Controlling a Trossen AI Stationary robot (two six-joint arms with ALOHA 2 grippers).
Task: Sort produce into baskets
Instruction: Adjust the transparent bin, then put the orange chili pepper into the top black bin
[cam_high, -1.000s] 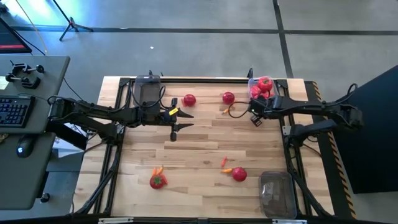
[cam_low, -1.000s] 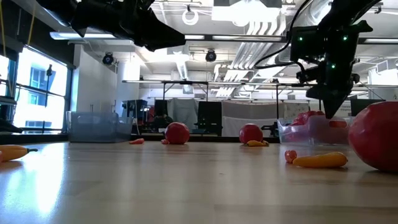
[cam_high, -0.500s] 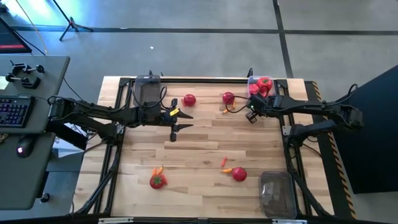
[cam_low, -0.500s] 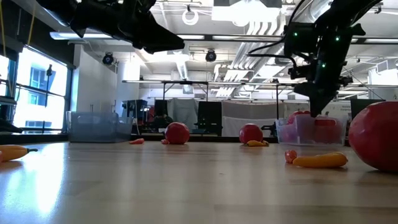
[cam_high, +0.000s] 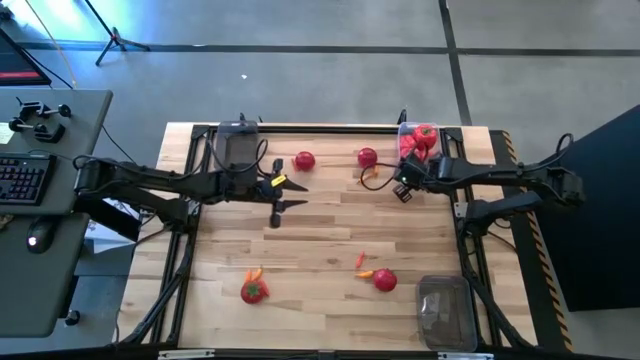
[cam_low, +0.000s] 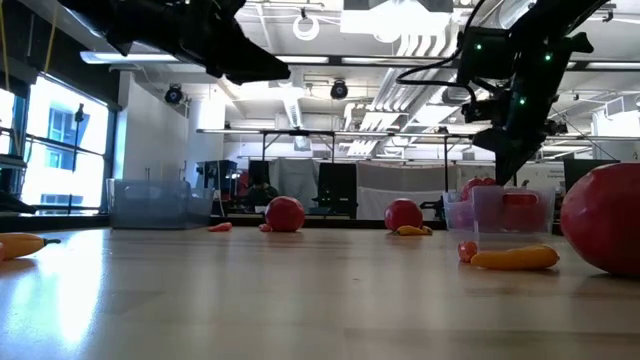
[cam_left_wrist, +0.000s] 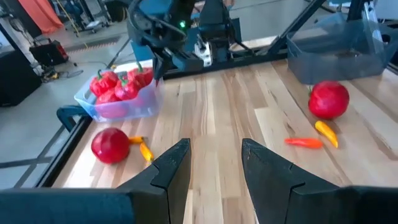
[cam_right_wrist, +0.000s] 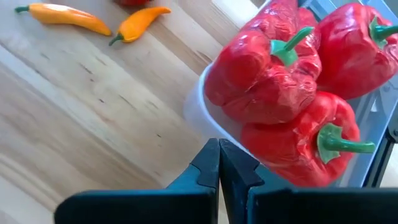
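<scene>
With the right gripper pinched shut and empty beside the pepper basket, and the left gripper part open holding nothing, the glossy tomato nearby looks light, stiff and slippery, best pinched across its middle.

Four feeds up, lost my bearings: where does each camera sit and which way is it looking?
High: overhead, straight down on table; both arms show.
Low: tabletop level, facing the room; arms enter from above.
Left wrist: behind open left gripper, facing the right arm.
Right wrist: behind shut right gripper, at pepper basket.
Shared: that basket shows in both wrist views.
</scene>
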